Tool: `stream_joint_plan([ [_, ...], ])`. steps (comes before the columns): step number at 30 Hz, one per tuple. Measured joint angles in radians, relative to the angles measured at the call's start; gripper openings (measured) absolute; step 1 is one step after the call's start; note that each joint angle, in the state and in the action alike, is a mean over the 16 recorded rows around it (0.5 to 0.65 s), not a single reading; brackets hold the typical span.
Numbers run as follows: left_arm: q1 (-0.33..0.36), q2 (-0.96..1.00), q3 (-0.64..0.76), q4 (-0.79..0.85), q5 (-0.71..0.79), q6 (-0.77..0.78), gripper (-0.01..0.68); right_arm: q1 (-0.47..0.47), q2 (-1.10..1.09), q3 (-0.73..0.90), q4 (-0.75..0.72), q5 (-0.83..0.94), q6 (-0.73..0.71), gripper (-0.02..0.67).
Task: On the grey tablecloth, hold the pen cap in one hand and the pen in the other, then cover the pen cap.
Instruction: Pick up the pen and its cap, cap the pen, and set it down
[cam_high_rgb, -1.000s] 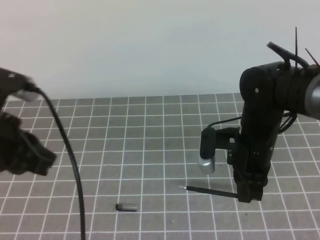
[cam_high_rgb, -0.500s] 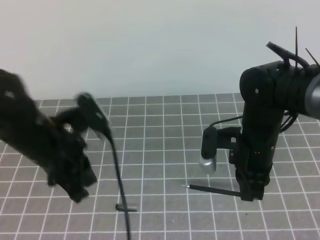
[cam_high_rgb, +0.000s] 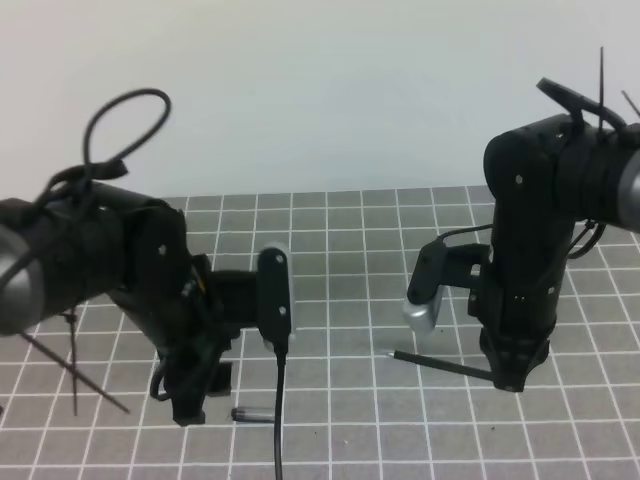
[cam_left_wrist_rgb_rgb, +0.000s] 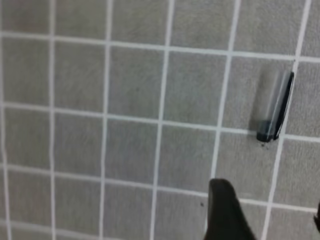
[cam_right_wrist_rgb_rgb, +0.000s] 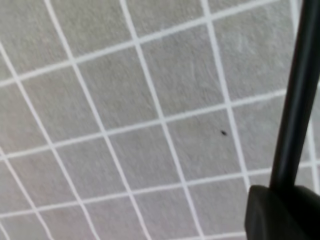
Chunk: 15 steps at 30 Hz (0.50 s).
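Grey tablecloth (cam_high_rgb: 340, 240) gridded with thin white lines; black pen (cam_high_rgb: 440, 366); dark, part-translucent pen cap (cam_left_wrist_rgb_rgb: 274, 109)

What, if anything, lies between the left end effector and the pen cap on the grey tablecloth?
Nothing visible. In the left wrist view only bare grey tablecloth separates the left end effector's fingertip from the pen cap. In the exterior view the left end effector hangs just left of the cap, with no object between them.

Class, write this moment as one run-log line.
left gripper: open, above pen cap | pen cap: lying on grey tablecloth | right gripper: holding pen
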<state>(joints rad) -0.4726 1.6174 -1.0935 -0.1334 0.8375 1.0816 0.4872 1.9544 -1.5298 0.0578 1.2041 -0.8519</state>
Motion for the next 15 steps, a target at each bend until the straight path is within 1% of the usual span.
stream_joint_plan([
  [7,-0.029,0.074,-0.001,-0.007,-0.054,0.084,0.363,0.0,-0.018,0.0,-0.033,0.0,0.014,0.067],
  [15,-0.051,0.148,-0.002,-0.001,-0.087,0.119,0.363,0.0,-0.026,0.0,-0.039,0.0,0.014,0.067],
])
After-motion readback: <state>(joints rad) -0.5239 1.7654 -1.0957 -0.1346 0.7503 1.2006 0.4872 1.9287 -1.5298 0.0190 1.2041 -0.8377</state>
